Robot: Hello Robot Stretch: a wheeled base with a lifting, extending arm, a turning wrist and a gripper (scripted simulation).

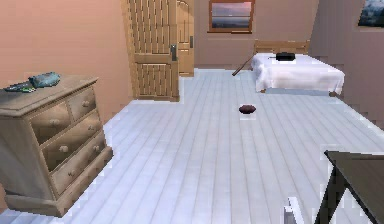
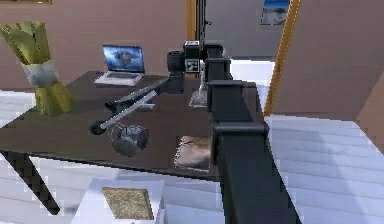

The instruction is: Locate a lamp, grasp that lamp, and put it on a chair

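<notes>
Dark brown wooden table (image 2: 50, 130) carries an open grey laptop with a blue screen (image 2: 122, 63) at its far edge. Left of the laptop stands a speckled pale vase of yellow stalks (image 2: 40, 75). Nearer than the laptop is the robot's own dark gripper with two grey fingers, and right of that, further from the laptop, a flat mottled brown slab (image 2: 192, 150).

No word, number or sign can be read anywhere. The small white squares (image 2: 190, 62) at the far end of the dark square arm bar (image 2: 240, 150) carry black marks that form no letters. The blue screen of the open grey laptop (image 2: 123, 58), far left on the dark wooden table (image 2: 60, 135), shows no legible writing.
</notes>
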